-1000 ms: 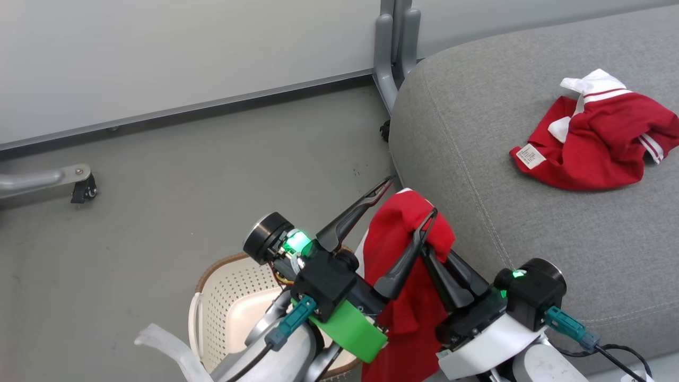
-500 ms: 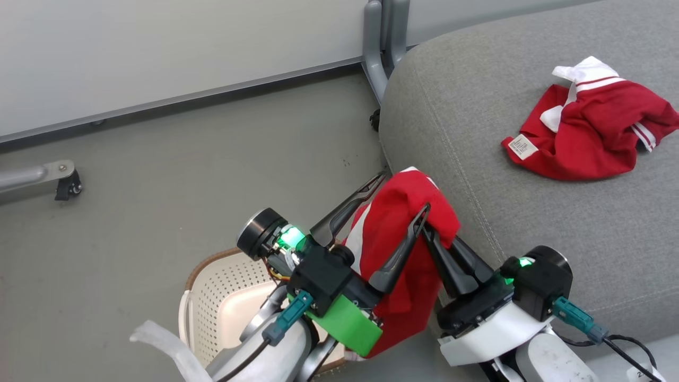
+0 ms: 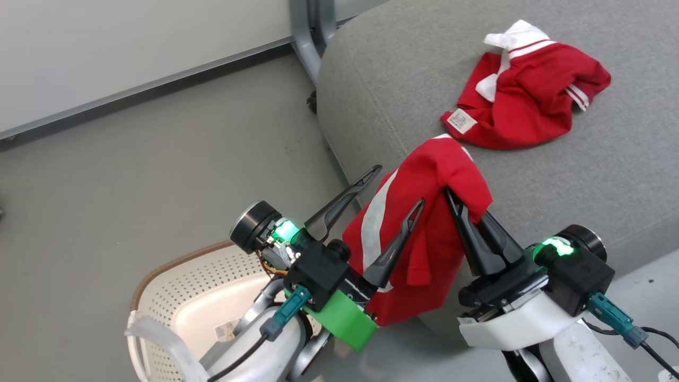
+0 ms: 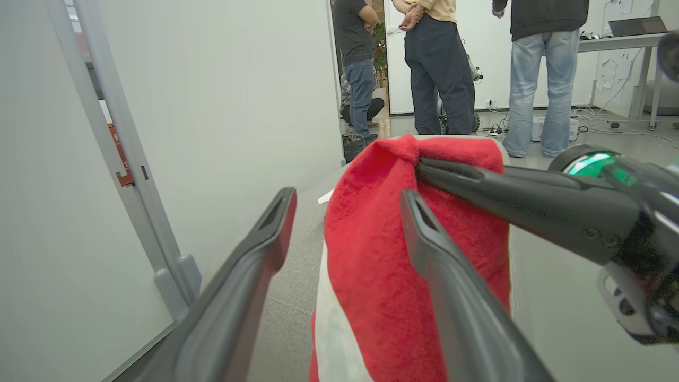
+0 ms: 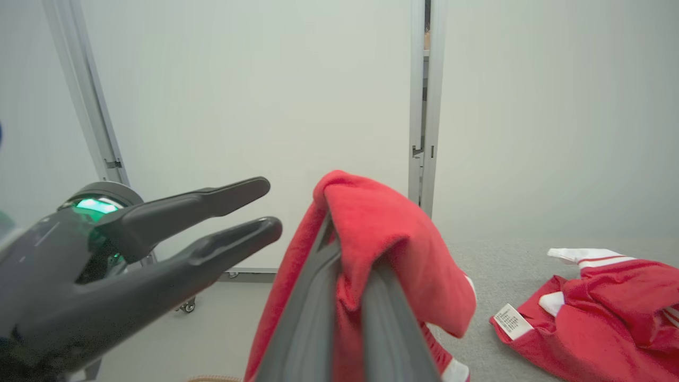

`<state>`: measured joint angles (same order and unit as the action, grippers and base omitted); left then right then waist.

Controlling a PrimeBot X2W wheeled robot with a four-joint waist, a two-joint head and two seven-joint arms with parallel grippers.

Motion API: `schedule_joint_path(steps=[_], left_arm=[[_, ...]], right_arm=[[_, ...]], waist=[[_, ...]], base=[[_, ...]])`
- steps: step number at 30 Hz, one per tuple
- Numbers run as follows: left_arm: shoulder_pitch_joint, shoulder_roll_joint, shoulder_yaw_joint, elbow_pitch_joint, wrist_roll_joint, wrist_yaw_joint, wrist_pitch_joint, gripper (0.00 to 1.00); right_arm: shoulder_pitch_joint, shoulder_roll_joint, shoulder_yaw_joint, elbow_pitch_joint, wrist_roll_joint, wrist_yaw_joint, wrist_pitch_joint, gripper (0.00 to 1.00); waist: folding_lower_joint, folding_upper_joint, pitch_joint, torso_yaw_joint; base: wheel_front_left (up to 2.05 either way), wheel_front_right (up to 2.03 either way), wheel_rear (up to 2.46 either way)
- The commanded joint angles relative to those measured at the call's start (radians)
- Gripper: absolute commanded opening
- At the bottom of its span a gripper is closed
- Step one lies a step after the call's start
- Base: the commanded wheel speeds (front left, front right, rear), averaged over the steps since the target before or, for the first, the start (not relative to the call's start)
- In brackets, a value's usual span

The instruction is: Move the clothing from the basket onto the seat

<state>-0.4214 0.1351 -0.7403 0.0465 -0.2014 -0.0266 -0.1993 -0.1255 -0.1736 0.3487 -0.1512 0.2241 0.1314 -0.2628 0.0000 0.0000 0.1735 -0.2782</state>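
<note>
one of two done: crumpled red white-trimmed garment [image 3: 522, 101] lies on large light-grey fabric seat [image 3: 610, 212]. second red white-striped garment [image 3: 424, 239] hangs at seat's edge, clenched in right gripper [image 3: 455, 204]; left gripper [image 3: 399, 185] released, holding nothing. set-down on seat left.

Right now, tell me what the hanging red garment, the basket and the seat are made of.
Red garment: soft, slightly fuzzy fabric, matte; it drapes limply, with a white stripe.
Basket: probably smooth cream plastic; rigid perforated walls, brown woven-look rim.
Seat: light-grey woven upholstery, matte; visible weave and stitched seam.
</note>
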Motion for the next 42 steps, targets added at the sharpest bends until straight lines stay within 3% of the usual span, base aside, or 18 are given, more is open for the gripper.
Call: schedule_joint_path(steps=[1, 11, 20, 27, 34, 42], left_arm=[[-0.012, 0.005, 0.002, 0.007, -0.007, -0.002, 0.001, 1.00], [0.008, 0.027, -0.009, 0.012, -0.012, 0.006, 0.012, 1.00], [0.002, 0.043, -0.023, 0.003, -0.005, 0.011, 0.057, 1.00], [-0.036, 0.066, -0.037, -0.018, 0.010, -0.004, 0.101, 1.00], [-0.076, 0.080, -0.049, -0.046, 0.034, -0.007, 0.140, 1.00], [-0.146, 0.107, -0.023, -0.074, 0.065, 0.004, 0.168, 1.00]], right_arm=[[0.017, 0.002, -0.010, -0.011, -0.012, -0.001, -0.003, 0.00], [0.058, 0.022, -0.051, -0.036, -0.024, -0.001, -0.003, 0.00], [-0.006, 0.067, -0.138, -0.082, 0.035, -0.001, -0.003, 0.00], [-0.205, 0.040, -0.239, -0.122, 0.074, -0.001, -0.003, 0.00], [-0.476, -0.027, -0.416, -0.054, 0.169, -0.001, -0.003, 0.00], [-0.781, -0.220, -0.524, 0.112, 0.253, -0.001, -0.003, 0.00]], waist=[[0.0000, 0.0000, 0.029, -0.083], [0.0000, 0.0000, 0.036, -0.229], [0.0000, 0.0000, 0.099, -0.267], [0.0000, 0.0000, 0.214, -0.215], [0.0000, 0.0000, 0.369, -0.122], [0.0000, 0.0000, 0.514, -0.013]], base=[[0.00, 0.00, 0.00], [0.00, 0.00, 0.00], [0.00, 0.00, 0.00], [0.00, 0.00, 0.00], [0.00, 0.00, 0.00], [0.00, 0.00, 0.00]])
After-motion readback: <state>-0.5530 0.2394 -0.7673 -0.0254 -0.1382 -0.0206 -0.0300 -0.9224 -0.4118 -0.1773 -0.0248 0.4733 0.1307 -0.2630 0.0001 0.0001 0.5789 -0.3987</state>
